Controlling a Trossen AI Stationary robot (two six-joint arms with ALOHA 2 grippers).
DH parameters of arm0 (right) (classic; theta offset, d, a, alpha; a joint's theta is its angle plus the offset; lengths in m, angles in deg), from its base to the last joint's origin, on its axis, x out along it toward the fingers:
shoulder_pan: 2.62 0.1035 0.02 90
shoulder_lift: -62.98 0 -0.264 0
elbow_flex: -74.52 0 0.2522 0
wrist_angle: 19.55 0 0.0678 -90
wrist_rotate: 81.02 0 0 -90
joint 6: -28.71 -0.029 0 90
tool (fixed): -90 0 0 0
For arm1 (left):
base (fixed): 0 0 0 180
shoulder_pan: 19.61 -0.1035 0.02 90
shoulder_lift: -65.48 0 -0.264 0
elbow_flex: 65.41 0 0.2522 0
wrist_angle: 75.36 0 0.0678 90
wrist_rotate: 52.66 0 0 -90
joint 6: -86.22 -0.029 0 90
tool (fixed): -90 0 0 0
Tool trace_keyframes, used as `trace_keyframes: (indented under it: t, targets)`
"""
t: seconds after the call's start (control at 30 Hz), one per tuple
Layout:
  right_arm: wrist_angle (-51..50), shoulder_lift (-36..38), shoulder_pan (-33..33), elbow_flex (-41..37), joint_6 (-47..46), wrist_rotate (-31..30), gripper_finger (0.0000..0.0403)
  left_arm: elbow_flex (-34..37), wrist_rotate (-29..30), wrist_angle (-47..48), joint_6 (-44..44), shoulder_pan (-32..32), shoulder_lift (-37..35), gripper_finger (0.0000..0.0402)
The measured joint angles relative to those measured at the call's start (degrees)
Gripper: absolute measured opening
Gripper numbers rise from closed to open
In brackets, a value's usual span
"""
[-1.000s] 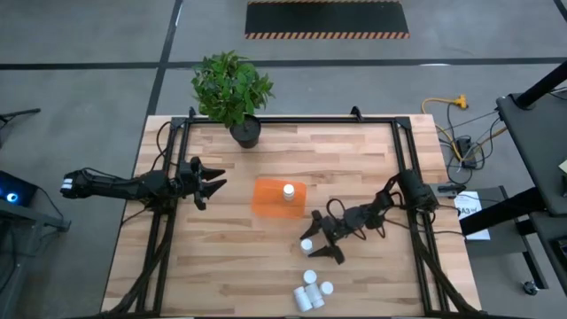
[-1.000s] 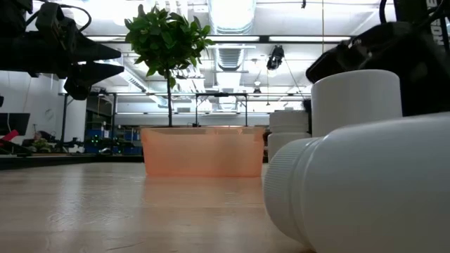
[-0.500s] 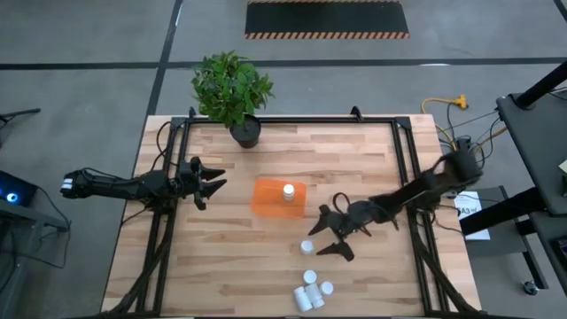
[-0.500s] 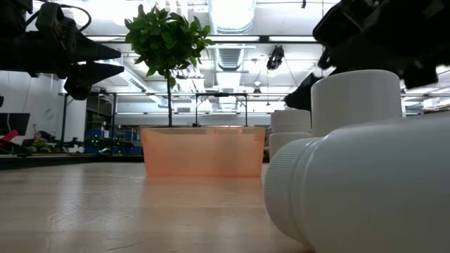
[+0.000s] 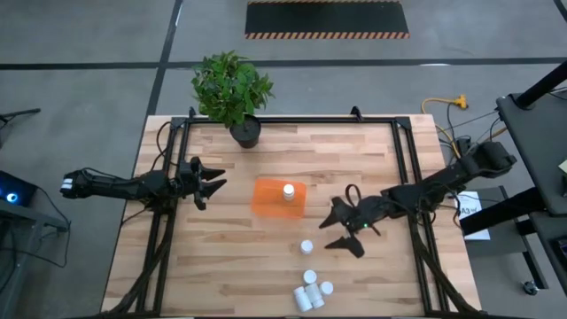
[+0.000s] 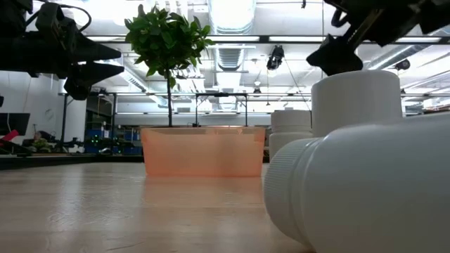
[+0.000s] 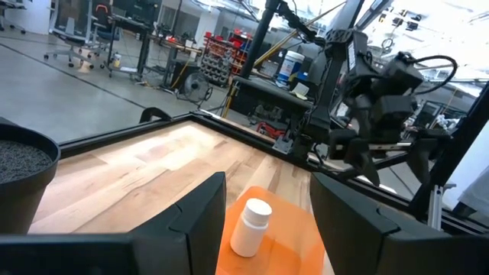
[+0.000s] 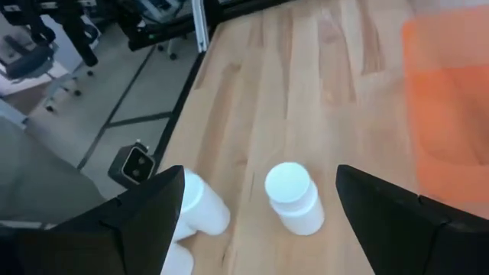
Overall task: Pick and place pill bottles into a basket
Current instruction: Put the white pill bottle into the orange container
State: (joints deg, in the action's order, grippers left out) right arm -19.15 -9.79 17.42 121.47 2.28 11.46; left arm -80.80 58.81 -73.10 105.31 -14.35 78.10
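Right gripper (image 5: 344, 232) has pulled back toward the desk's right edge, jaws wide and empty, off the lone pill bottle (image 5: 306, 247) it hovered over a second ago. That bottle stays upright on the wood; no pick yet. Left gripper (image 5: 213, 180) unchanged near the left edge, fingers part-open, holding nothing. Basket (image 5: 270, 202) mid-desk holds one bottle (image 5: 288, 190). A cluster (image 5: 312, 290), apparently four, waits by the front edge.
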Motion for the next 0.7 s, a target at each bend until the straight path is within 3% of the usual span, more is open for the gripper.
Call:
trace_keyframes:
  t: [0.7]
  targets:
    - [-17.4,-14.8,9.2,21.1,-10.4,-2.7,0.0327,0.0,0.0,0.0,0.0,0.0,0.0,0.0173]
